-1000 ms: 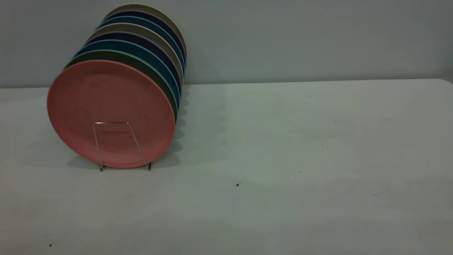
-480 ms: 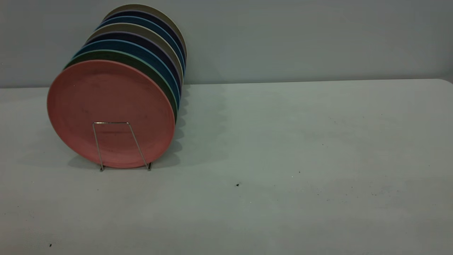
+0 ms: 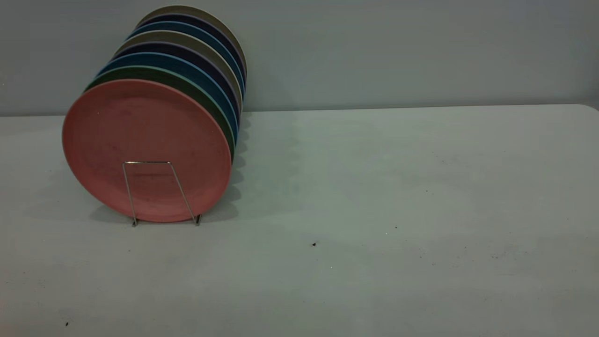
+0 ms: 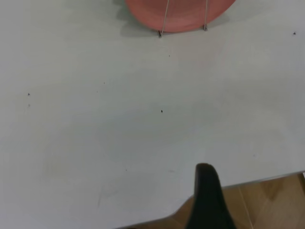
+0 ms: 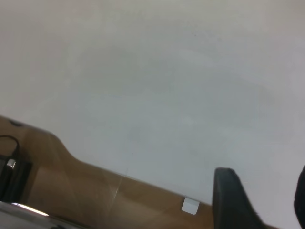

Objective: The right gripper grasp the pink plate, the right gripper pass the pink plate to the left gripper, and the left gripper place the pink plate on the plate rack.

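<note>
The pink plate (image 3: 140,131) stands upright in the front slot of the plate rack (image 3: 148,163), whose wire loop crosses its lower face. Neither arm shows in the exterior view. In the left wrist view the plate's lower edge (image 4: 183,16) and the rack's wires (image 4: 164,19) lie far off across the table. My left gripper (image 4: 207,193) shows as one black tip over the table's near edge, holding nothing that I can see. My right gripper (image 5: 264,193) is open and empty above the table's edge, far from the plate.
Several more plates stand behind the pink one in the rack, a green one (image 3: 182,78) first, then blue (image 3: 196,65), dark and beige ones. The grey table (image 3: 374,187) stretches to the right. Wooden floor (image 5: 95,191) lies beyond the table's edge.
</note>
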`<action>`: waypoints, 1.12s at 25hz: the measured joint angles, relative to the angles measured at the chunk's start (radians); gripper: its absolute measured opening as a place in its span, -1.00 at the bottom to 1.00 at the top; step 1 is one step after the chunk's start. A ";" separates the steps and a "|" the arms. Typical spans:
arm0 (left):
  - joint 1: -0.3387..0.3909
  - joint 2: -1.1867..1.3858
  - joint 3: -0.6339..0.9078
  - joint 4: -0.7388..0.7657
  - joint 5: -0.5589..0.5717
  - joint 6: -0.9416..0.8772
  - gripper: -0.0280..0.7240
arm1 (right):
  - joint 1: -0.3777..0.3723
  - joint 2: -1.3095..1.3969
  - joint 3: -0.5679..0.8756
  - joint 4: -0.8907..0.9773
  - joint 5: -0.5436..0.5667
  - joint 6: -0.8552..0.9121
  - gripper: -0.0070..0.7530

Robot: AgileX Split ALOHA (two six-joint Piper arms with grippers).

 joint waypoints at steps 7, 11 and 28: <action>0.000 0.000 0.000 -0.001 0.000 0.000 0.51 | -0.169 -0.111 0.000 0.005 0.000 0.000 -0.31; 0.000 -0.002 0.000 -0.001 0.000 0.000 0.51 | -0.193 -0.204 0.000 0.007 0.000 0.000 -0.37; 0.000 -0.059 0.000 -0.003 0.001 0.000 0.51 | -0.195 -0.245 0.000 0.007 0.005 0.000 -0.36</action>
